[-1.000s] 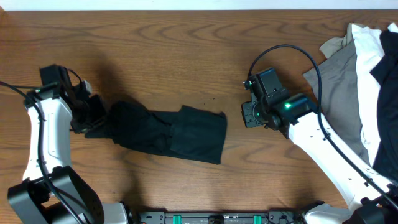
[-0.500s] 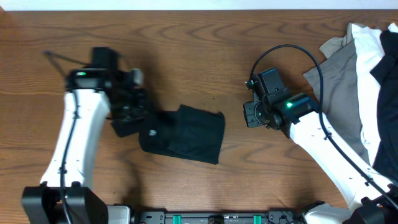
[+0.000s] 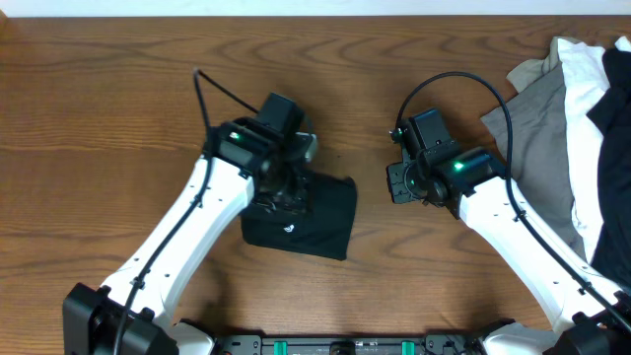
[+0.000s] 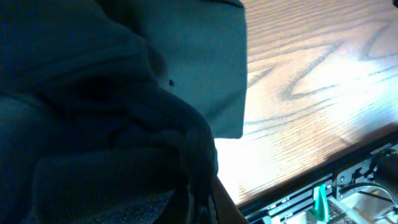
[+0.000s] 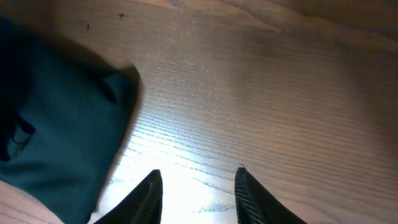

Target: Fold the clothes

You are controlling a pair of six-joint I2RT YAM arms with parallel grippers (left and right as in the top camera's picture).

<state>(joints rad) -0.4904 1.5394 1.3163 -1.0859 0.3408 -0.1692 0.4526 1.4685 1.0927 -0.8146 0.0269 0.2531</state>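
The black garment [image 3: 314,219] lies folded into a compact block at the table's middle, with a small white mark on its top layer. My left gripper [image 3: 286,192] is over its left part, shut on a bunched fold of the black fabric [image 4: 155,124], which fills the left part of the left wrist view. My right gripper [image 3: 399,182] is open and empty well above bare wood, to the right of the garment; its fingertips [image 5: 152,186] frame the table, with the garment's edge [image 5: 56,124] at the left.
A pile of grey, white and black clothes [image 3: 572,128] lies at the right edge. The table's front edge with a black rail [image 3: 345,345] runs along the bottom. Bare wood [image 3: 118,99] lies to the left and back.
My left gripper has swept right from the table's left side, carrying the garment's left end over onto its right part, so the long strip is now a short block. The right arm has not moved.
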